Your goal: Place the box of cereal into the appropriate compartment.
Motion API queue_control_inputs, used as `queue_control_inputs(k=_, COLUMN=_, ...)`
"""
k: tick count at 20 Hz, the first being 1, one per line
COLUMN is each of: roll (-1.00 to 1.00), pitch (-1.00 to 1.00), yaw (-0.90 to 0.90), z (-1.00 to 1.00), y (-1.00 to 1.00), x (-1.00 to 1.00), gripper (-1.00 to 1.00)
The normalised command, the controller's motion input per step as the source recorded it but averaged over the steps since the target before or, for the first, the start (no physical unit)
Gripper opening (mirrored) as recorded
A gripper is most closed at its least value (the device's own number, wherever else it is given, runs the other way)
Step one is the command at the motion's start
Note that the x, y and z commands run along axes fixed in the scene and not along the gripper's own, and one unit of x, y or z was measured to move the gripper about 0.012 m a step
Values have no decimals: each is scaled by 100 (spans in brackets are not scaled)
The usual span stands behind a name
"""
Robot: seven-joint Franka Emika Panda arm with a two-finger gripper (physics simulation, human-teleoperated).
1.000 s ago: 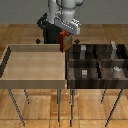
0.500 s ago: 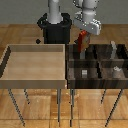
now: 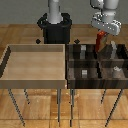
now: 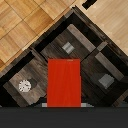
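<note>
I count two bins, side by side on thin metal legs. The light tan wooden open bin (image 3: 35, 62) fills the left half of the exterior view. The dark brown wooden bin split into four compartments (image 3: 97, 62) fills the right half.

There is one small flat red box of cereal (image 3: 100, 40). It hangs upright in the air at the upper right of the exterior view, over the far compartments of the dark bin, and does not touch it. In the wrist view the same box (image 4: 64, 82) shows as a plain red rectangle in the middle of the frame, with the dark dividers spread out below it.

I see one white robot arm. Its fingers (image 3: 102, 31) are closed on the top of the cereal box, holding it.

I count four objects in the dark bin: a grey block (image 4: 67, 47) in one compartment, a second grey block (image 4: 105, 80) in another, a pale round disc (image 4: 24, 86) in a third, and a tall pale grey object in the back right one.

One black cylindrical pedestal (image 3: 55, 27) stands behind the bins at upper centre.

Compared with half a second ago, the arm and box have moved further toward the exterior view's right, deeper over the dark bin.
</note>
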Motion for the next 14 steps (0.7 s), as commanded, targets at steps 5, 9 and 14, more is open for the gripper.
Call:
queue_control_inputs(k=5, roll=0, pitch=0, yaw=0, z=0, y=100, x=0, gripper=-100)
queue_control_inputs(k=9, roll=0, pitch=0, yaw=0, z=0, y=50, x=-31, gripper=-100)
queue_control_inputs(k=14, roll=0, pitch=0, yaw=0, z=0, y=0, x=-100, gripper=-100)
